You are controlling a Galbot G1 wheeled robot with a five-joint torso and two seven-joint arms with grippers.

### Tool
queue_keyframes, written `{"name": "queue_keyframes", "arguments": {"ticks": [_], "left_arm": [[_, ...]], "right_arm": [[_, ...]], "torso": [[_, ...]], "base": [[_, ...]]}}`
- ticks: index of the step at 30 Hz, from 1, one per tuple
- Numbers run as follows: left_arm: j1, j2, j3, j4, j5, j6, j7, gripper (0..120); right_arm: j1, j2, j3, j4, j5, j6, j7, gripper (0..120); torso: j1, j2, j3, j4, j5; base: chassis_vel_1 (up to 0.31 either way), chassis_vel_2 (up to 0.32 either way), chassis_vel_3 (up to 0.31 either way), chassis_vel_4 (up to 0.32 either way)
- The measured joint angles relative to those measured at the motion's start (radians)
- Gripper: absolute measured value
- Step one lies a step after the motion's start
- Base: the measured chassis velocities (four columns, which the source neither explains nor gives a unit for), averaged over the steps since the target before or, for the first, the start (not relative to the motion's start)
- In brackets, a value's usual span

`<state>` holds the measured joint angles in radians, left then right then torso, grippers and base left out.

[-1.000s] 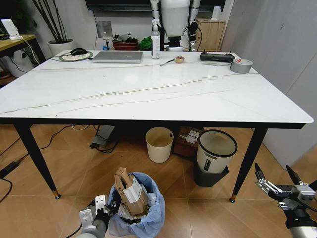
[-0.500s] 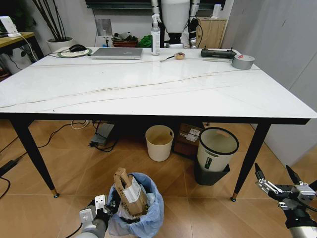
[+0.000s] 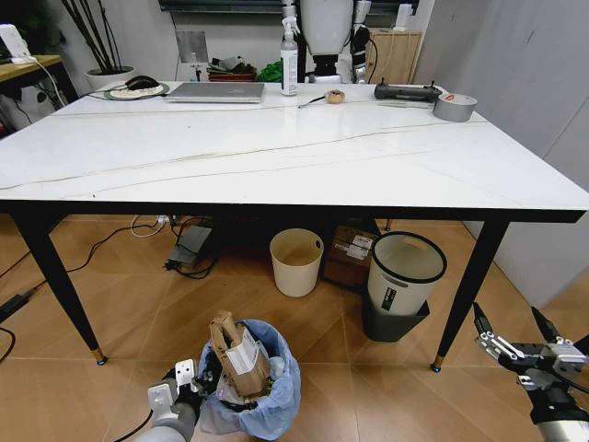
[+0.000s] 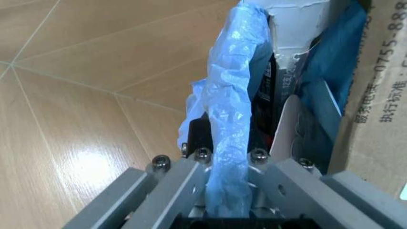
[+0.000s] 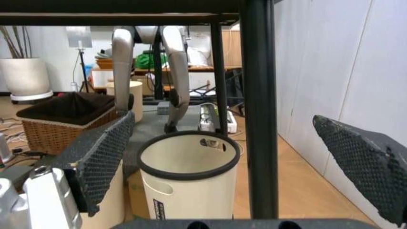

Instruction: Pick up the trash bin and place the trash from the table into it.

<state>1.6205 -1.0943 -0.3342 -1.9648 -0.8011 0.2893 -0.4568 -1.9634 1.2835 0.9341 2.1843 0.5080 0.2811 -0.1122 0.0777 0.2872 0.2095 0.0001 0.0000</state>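
A small round trash bin lined with a crinkled translucent blue plastic bag (image 3: 250, 382) is seen low at the robot's left side, close above or on the wooden floor (image 3: 120, 322) in front of the large white marble-veined counter on thin black legs (image 3: 276, 157); whether the bin is lifted clear of the floor cannot be told. The left gripper (image 3: 184, 391) is clamped on the bin's rim, the blue bag film (image 4: 232, 119) being pinched between its closed jaws in the left wrist view. The bin is packed with trash: a torn brown cardboard box (image 3: 237, 354) is stood upright in it, with white paper tucked beside it. The right gripper (image 3: 515, 336) is held low at the robot's right, near the counter's front right leg (image 3: 465, 285), its two black textured fingers (image 5: 102, 157) spread wide apart and nothing between them. No litter is seen on the counter; what is left there, at the far edge, is a silver laptop (image 3: 216, 91), a clear spray bottle (image 3: 289, 66), a grey tape roll (image 3: 455, 107) and a black handheld device (image 3: 405, 91), none of them trash. Under the counter a plain cream bucket (image 3: 296, 261) and a white bin with a black rim (image 3: 401, 281) are left untouched. Judged from this, the clearing is essentially complete: the bin is in hand and loaded, and little appears left beyond setting it down.
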Motion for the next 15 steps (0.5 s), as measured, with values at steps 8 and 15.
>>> {"name": "queue_keyframes", "arguments": {"ticks": [8,15], "left_arm": [[-0.008,0.000,0.001,0.018,0.002,-0.002,0.001,0],[-0.011,-0.003,0.003,0.021,0.004,-0.003,0.001,0]], "right_arm": [[0.000,0.000,0.000,0.000,0.000,0.000,0.000,100],[0.000,0.000,0.000,0.000,0.000,0.000,0.000,100]], "torso": [[-0.010,-0.032,-0.022,0.0000,0.0000],[-0.017,-0.059,-0.043,0.0000,0.0000]], "base": [[0.000,0.000,0.000,0.000],[0.000,0.000,0.000,0.000]]}}
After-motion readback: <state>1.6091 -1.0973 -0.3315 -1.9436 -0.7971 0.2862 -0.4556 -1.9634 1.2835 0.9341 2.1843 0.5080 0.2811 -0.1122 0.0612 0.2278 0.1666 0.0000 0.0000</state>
